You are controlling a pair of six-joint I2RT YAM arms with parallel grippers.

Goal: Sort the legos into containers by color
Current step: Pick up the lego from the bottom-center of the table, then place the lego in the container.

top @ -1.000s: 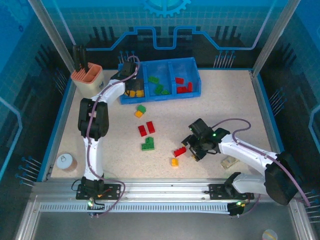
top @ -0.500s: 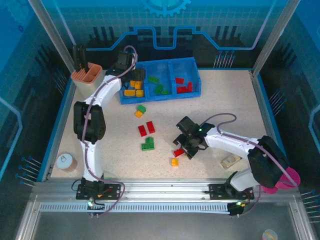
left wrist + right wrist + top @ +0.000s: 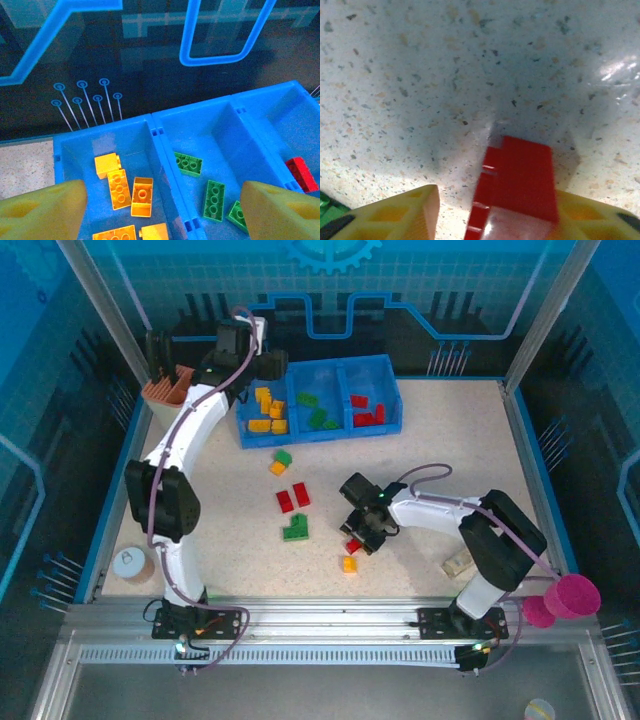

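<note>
That blue tray (image 3: 235, 127) looks like smooth, glossy plastic. The red brick (image 3: 520, 185) is shiny plastic too. The tabletop (image 3: 420, 75) is speckled, with a slight sheen.

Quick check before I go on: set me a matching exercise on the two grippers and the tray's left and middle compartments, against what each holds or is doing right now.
Column one:
1. left gripper
2. right gripper
3. left compartment
4. middle compartment

Column two:
A. green bricks inside
B. open above the blue tray, nothing between its fingers
C. yellow bricks inside
D. down at the table, a red brick between its fingers

Pairs: 1-B, 2-D, 3-C, 4-A
</note>
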